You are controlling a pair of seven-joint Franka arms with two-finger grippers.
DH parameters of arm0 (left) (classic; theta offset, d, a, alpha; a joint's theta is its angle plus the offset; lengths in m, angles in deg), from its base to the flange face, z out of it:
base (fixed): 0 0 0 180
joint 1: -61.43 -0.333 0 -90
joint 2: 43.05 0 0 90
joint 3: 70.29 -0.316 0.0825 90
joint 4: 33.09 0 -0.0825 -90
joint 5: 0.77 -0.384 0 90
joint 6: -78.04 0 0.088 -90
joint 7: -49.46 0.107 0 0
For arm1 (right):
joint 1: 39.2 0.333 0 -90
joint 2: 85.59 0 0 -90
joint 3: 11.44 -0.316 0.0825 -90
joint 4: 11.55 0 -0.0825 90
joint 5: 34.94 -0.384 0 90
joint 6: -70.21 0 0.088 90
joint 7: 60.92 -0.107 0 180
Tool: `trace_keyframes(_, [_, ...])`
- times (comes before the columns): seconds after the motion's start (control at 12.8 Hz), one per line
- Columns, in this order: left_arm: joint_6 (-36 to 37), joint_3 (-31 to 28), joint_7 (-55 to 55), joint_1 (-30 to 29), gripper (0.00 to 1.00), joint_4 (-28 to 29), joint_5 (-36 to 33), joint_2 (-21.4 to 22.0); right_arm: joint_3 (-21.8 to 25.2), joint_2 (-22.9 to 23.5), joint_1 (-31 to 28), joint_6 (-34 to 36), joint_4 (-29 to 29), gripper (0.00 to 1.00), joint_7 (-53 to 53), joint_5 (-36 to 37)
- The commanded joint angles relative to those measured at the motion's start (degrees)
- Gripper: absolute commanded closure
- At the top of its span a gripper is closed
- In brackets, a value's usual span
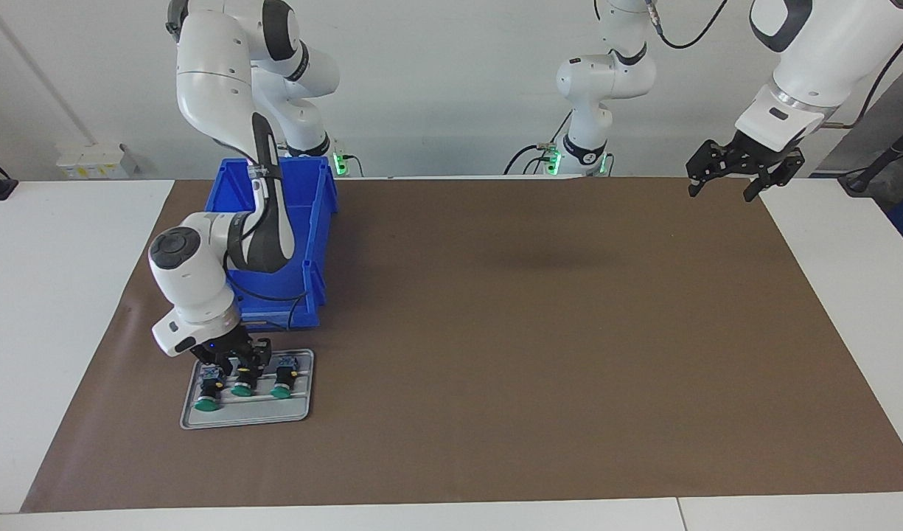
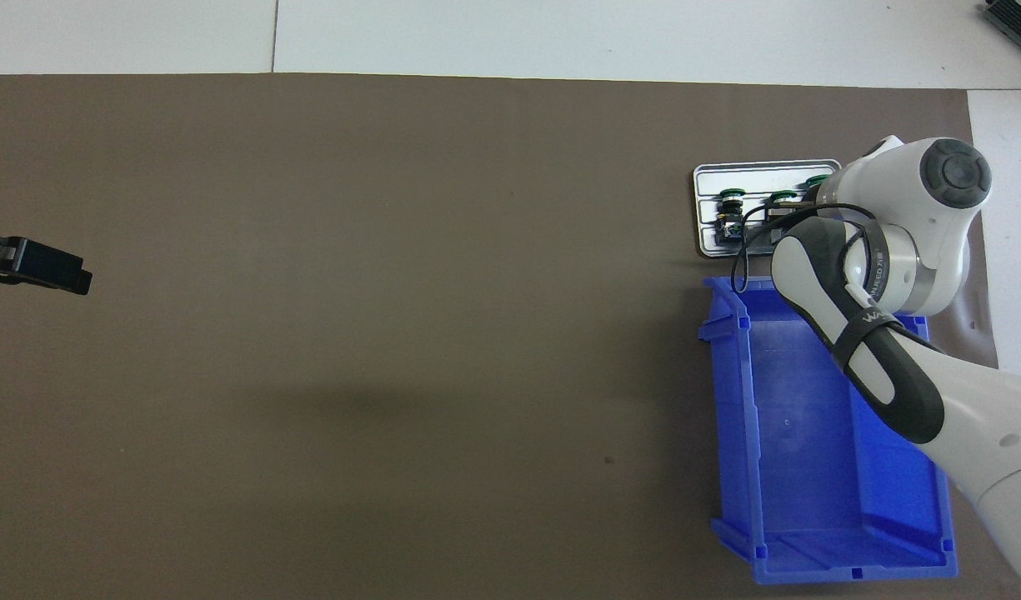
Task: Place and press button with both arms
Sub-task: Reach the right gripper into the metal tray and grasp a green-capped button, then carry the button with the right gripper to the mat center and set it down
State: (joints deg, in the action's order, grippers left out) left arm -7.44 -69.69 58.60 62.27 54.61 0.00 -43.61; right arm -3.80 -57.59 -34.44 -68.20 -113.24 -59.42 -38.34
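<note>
A grey metal tray (image 1: pixel 248 417) lies on the brown mat (image 1: pixel 495 332) toward the right arm's end of the table, just beside the blue bin (image 1: pixel 315 221) and farther from the robots than it. On the tray three green-capped buttons lie in a row, caps pointing away from the robots: the button (image 1: pixel 242 385) in the middle, one button (image 1: pixel 209 398) at the tray's outer end, and another button (image 1: pixel 283 386) at the end toward the table's middle. The right arm (image 1: pixel 200 273) reaches out over the bin and bends down to the tray, and the right gripper (image 1: pixel 242 361) is set right at the middle button — its black fingers seem to stand either side of the button's body, though whether they have closed on it or only bracket it cannot be told (from overhead the wrist hides most of the tray). Well apart from the tray, at the left arm's end of the table, the left gripper (image 1: pixel 742 168) hangs in the air over the mat's edge, fingers spread wide with nothing between them; that arm waits.
</note>
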Motion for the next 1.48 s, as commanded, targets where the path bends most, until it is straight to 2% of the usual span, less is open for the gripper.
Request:
trace_keyframes(0.0, [-0.3,0.6,-0.5,-0.7,0.0,1.8,-0.9,1.5,-0.2,-0.5,0.1,2.6,3.8,1.0,1.8,-1.2])
trace_keyframes(0.23, [-0.3,0.6,-0.5,-0.7,0.0,1.8,-0.9,1.5,0.5,-0.9,1.4,14.9,13.7,1.0,-4.3,1.6])
trace_keyframes(0.39, [-0.3,0.6,-0.5,-0.7,0.0,1.8,-0.9,1.5,-0.2,-1.6,1.9,20.3,19.0,1.0,-13.2,3.4])
trace_keyframes(0.55, [-0.3,0.6,-0.5,-0.7,0.0,1.8,-0.9,1.5,-0.4,-2.4,4.5,22.4,21.2,1.0,-22.1,2.7])
trace_keyframes(0.78, [-0.3,0.6,-0.5,-0.7,0.0,1.8,-0.9,1.5,-0.1,-3.2,10.3,25.7,22.4,1.0,-49.9,4.5])
trace_keyframes(0.86, [-0.3,0.6,-0.5,-0.7,0.0,1.8,-0.9,1.5,-0.3,-4.0,12.4,25.8,22.4,1.0,-55.2,5.4])
trace_keyframes(1.17, [-0.3,0.6,-0.5,-0.7,0.0,1.8,-0.9,1.5,-0.3,-4.6,22.9,25.1,20.0,1.0,-88.9,5.9])
trace_keyframes(1.4, [-0.3,0.6,-0.5,-0.7,0.0,1.8,-0.9,1.5,-0.3,-3.8,30.8,22.0,16.8,1.0,-109.8,6.6])
